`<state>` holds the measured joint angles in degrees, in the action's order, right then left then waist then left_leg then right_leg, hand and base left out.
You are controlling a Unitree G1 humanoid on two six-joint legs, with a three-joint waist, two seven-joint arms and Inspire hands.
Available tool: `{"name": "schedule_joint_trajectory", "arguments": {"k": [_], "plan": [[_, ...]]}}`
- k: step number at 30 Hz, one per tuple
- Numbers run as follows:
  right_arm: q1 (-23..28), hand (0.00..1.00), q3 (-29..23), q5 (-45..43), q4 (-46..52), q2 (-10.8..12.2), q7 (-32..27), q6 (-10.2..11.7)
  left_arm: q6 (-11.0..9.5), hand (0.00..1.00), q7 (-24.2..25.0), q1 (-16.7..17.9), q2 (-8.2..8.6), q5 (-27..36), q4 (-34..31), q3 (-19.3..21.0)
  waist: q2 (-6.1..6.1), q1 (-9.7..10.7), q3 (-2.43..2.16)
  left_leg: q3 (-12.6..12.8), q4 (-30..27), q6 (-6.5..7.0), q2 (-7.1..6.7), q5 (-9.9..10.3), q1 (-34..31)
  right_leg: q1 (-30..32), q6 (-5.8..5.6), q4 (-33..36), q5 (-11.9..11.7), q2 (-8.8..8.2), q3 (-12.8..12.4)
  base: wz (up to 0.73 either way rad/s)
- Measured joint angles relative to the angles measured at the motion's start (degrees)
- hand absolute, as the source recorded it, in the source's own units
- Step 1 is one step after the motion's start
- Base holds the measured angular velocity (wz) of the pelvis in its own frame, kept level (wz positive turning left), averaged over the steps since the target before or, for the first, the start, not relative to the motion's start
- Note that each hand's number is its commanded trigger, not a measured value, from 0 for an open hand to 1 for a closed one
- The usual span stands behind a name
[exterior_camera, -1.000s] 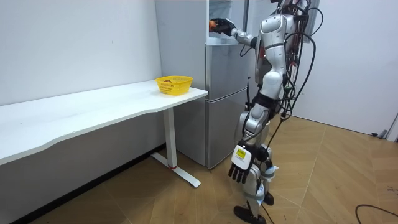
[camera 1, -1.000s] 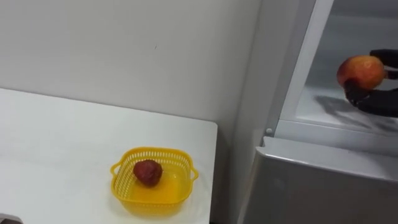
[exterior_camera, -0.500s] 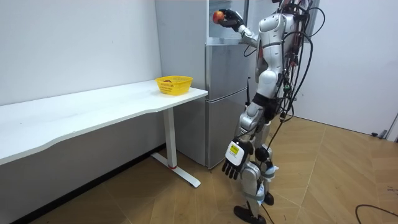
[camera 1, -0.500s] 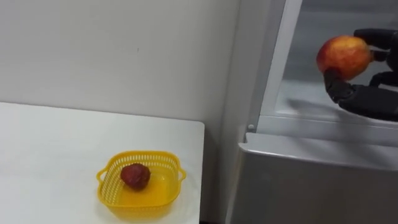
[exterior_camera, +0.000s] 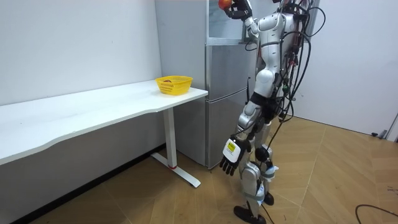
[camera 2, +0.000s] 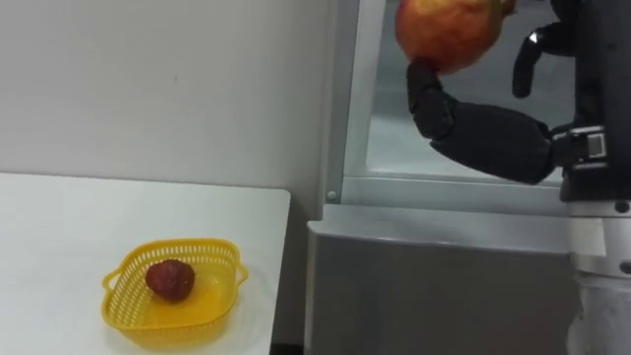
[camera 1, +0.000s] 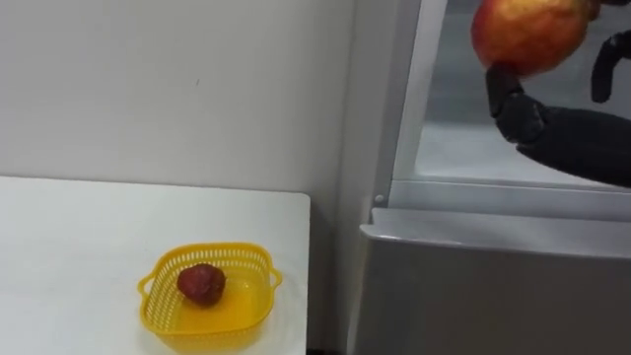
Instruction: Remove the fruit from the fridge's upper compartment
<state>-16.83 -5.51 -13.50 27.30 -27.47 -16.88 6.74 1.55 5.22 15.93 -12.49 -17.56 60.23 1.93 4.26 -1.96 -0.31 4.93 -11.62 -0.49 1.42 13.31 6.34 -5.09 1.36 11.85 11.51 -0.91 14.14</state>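
My right hand is shut on a red and yellow pomegranate and holds it high in front of the open upper fridge compartment. The thumb sits under the fruit and the fingers curl round its far side. In the room view the pomegranate and the right hand are at the top of the grey fridge, which I stand facing. My left hand hangs open beside my leg.
A yellow basket with a dark red fruit in it stands near the right end of the white table, close to the fridge. The shut lower fridge door is below my hand. A white wall runs behind the table.
My right hand has lifted the pomegranate up and out of the upper compartment. The head camera has shifted, so the basket sits further left. The left hand has swung slightly.
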Motion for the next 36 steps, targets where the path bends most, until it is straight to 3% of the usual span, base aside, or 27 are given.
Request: {"name": "schedule_joint_trajectory", "arguments": {"k": [5, 7, 12, 19, 30, 36], "plan": [[-0.01, 1.00, 3.80, -3.86, 0.58, 0.01, 2.68, 2.36, -0.72, 0.00, 0.77, -1.15, -0.13, 0.03, 3.14, -1.01, 0.77, -0.59, 0.39, 0.28, 0.00, 0.00, 0.11, 0.00, 0.14, -0.03, 0.02, 0.00, -0.01, 0.07, -0.10, -0.01], [0.01, 1.00, 5.98, -5.29, 0.41, 0.04, 4.51, 3.25, -1.02, 0.00, 1.48, -2.65, -0.13, 0.04, 4.58, -1.37, 1.22, -1.46, 0.87, 0.29, -0.02, 0.00, 0.15, 0.00, -0.12, 0.17, 0.07, 0.00, -0.05, 0.07, -0.06, 0.00], [-0.03, 1.00, 10.61, -5.92, 0.07, 0.22, 6.91, 3.70, -1.44, 0.00, 1.72, -3.93, -1.08, 1.31, 5.20, -3.25, 2.17, -3.12, 0.71, -0.44, -0.14, 0.00, 0.15, 0.00, -0.76, 0.12, 0.11, -0.04, -0.07, 0.07, 0.28, 0.05], [-2.12, 1.00, 14.31, -7.30, 0.01, 0.23, 11.77, 3.10, -1.52, 0.00, 2.11, -5.16, -1.73, 1.76, 5.66, -3.76, 3.23, -6.02, 1.05, -0.59, -0.23, 0.00, 0.16, 0.00, -1.21, 0.31, 0.10, -0.09, -0.08, -0.04, 1.24, 0.03], [-5.08, 1.00, 18.50, -9.51, -6.32, 0.08, 12.68, 3.12, -1.51, 0.00, 3.35, -5.17, -2.28, 1.68, 4.99, -3.16, 4.01, -9.39, 0.97, -2.46, -0.82, -0.01, 0.05, 0.01, -2.42, 0.28, 0.12, -0.06, -0.11, -0.11, 2.66, 0.08], [-5.65, 1.00, 20.27, -9.88, -18.74, 0.27, 12.68, 2.11, -1.38, 0.00, 3.30, -5.28, -2.75, 1.14, 5.16, -3.16, 6.07, -11.38, 1.33, -4.48, -1.24, -0.04, -0.12, 0.02, -3.81, 0.31, 0.15, -0.14, -0.13, -0.21, 4.58, 0.18]]}}
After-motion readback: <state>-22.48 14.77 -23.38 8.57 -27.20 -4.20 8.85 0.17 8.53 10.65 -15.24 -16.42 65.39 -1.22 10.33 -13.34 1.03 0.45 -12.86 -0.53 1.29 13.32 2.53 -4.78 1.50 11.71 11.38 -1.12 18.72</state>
